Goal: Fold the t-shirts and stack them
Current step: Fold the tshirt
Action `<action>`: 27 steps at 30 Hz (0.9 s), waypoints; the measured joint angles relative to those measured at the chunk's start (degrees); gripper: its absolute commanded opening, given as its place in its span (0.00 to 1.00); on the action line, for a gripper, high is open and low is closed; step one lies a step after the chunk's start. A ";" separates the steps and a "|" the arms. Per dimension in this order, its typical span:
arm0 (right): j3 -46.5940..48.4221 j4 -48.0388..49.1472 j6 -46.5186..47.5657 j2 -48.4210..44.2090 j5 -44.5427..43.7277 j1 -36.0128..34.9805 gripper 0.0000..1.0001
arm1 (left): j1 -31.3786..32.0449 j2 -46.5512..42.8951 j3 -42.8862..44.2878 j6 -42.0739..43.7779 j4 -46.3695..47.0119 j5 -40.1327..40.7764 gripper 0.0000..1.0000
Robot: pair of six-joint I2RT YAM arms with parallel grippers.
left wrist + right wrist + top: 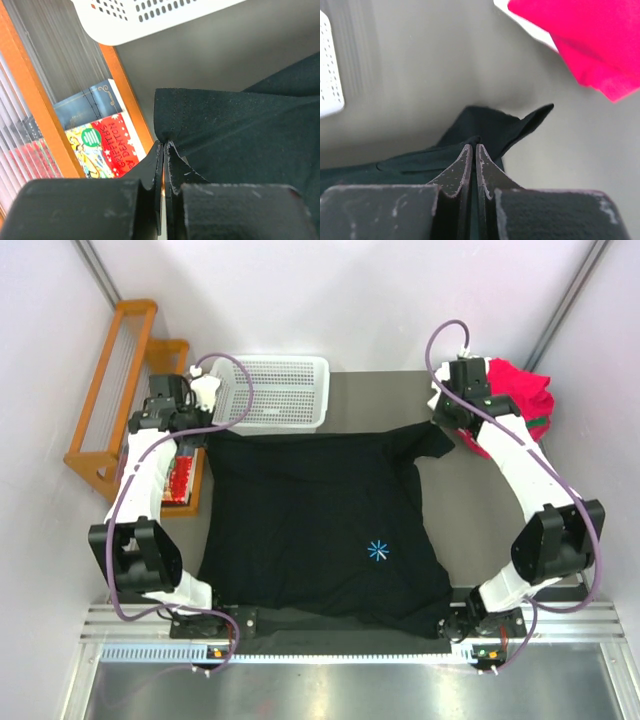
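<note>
- Large black cloth t-shirt [310, 520] with a small light-blue starburst mark [378, 551]: far edge held up off the grey table [480, 500], between the two arms.
- Left gripper [163, 146]: fingers pressed together, pinching the far left corner of the black t-shirt, beside the white perforated plastic basket [275, 390].
- Right gripper [473, 147]: fingers pressed together, pinching the black cloth at the far right sleeve.
- Crumpled red t-shirt [520, 390]: lies at the far right table corner, apart from the black one.
- Orange wooden rack [110, 390]: stands left of the table.

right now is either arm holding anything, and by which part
The black t-shirt: jaws of the left gripper pinch its far left corner, those of the right gripper its far right corner.
</note>
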State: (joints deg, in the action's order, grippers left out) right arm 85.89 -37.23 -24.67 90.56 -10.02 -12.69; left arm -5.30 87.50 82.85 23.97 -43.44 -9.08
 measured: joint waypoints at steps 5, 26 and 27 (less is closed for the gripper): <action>-3.54 -3.06 -0.04 -3.98 -0.57 -0.46 0.00 | 0.00 -2.05 -0.26 0.55 -2.23 -0.70 0.00; -30.10 -8.26 -3.41 -15.93 3.87 -8.26 0.00 | 0.00 -9.94 -10.14 2.12 -9.11 -5.42 0.00; -31.39 -8.44 -3.65 -15.93 4.09 -8.76 0.00 | 0.00 -10.78 -11.52 1.90 -9.05 -5.57 0.00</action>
State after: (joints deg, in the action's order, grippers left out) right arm 54.50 -45.67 -28.32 74.63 -5.93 -21.45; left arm -5.30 76.73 71.33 25.87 -52.49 -14.66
